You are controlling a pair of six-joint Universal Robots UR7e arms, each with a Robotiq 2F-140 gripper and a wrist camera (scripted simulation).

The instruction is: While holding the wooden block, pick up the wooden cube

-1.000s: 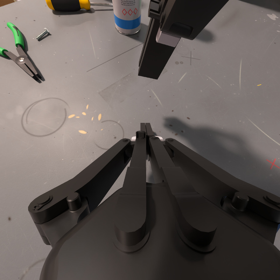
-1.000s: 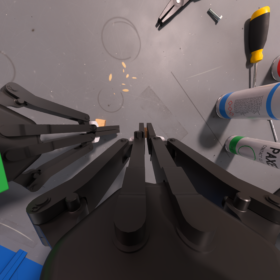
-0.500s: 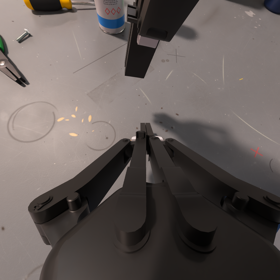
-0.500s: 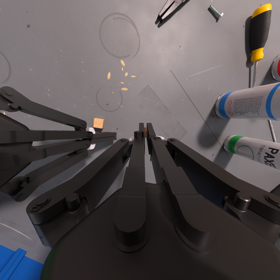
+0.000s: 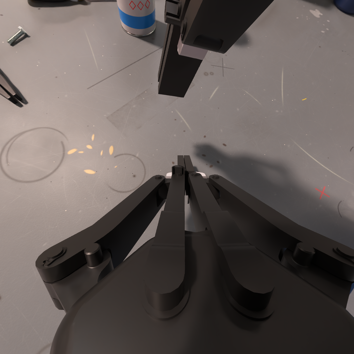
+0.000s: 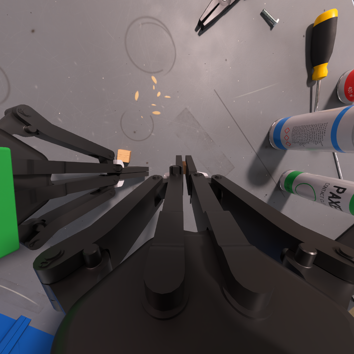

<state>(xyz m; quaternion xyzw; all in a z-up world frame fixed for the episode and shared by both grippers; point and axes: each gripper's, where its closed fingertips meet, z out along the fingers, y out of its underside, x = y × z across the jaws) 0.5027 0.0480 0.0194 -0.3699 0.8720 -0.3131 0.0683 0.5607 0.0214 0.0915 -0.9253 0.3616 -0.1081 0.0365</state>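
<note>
In the right wrist view my right gripper (image 6: 183, 160) is shut on the wooden block (image 6: 184, 167), which shows only as a thin brown sliver between the fingers. The light wooden cube (image 6: 124, 155) lies on the grey table just beyond my left gripper (image 6: 147, 171), beside its finger joint and apart from the tips. In the left wrist view my left gripper (image 5: 183, 160) is shut with nothing visible between the fingers. The cube does not show in that view. The right gripper (image 5: 171, 90) hangs over the table ahead of it.
Right wrist view: two spray cans, one blue-banded (image 6: 310, 132) and one green-banded (image 6: 316, 189), a red-topped can (image 6: 347, 88), a screwdriver (image 6: 323, 44), pliers (image 6: 212, 13) and a bolt (image 6: 269, 18). A green block (image 6: 7, 201) and a blue surface (image 6: 19, 335) sit at the left.
My left gripper has shifted sideways, still shut, and more of the cube now shows beside it. The right gripper has kept its hold on the block.
</note>
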